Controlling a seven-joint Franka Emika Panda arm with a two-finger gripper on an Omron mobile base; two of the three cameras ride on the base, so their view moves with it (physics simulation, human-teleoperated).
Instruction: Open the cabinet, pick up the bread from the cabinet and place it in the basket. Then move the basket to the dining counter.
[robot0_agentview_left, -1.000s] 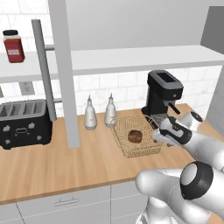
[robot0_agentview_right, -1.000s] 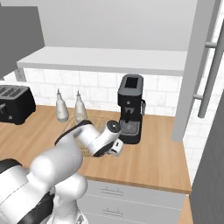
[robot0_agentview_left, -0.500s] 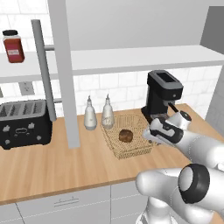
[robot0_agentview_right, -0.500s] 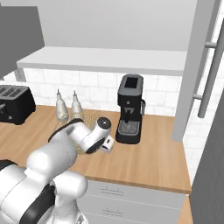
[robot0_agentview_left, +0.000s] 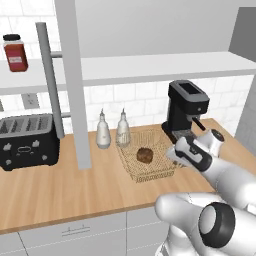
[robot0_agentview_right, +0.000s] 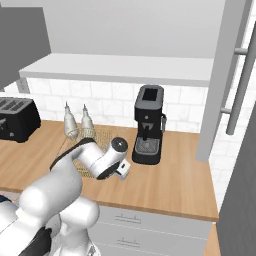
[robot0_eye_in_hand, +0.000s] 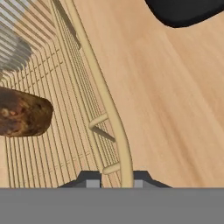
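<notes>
The golden wire basket (robot0_agentview_left: 131, 165) sits on the wood worktop with the dark-brown bread (robot0_agentview_left: 145, 154) inside it. My gripper (robot0_agentview_left: 173, 155) is at the basket's right rim, low over the worktop. In the hand view the two fingertips straddle the rim (robot0_eye_in_hand: 105, 100), one inside and one outside, with the jaws drawn in close on it; the gripper (robot0_eye_in_hand: 114, 183) is shut on the basket's edge. The bread (robot0_eye_in_hand: 24, 111) lies to the left of that rim. The cabinet door (robot0_agentview_left: 70, 75) stands open, edge-on, over the white shelf (robot0_agentview_left: 150, 65). The dining counter is out of view.
A black coffee machine (robot0_agentview_left: 186, 107) stands just behind and to the right of the basket. The nearer of two glass bottles (robot0_agentview_left: 103, 131) (robot0_agentview_left: 123, 129) touches its back-left corner. A black toaster (robot0_agentview_left: 27, 140) sits far left. A red jar (robot0_agentview_left: 15, 52) stands on the shelf.
The jaws have closed from wide open onto the basket's right rim. The basket with the bread slid a little left, nudging the nearer bottle.
</notes>
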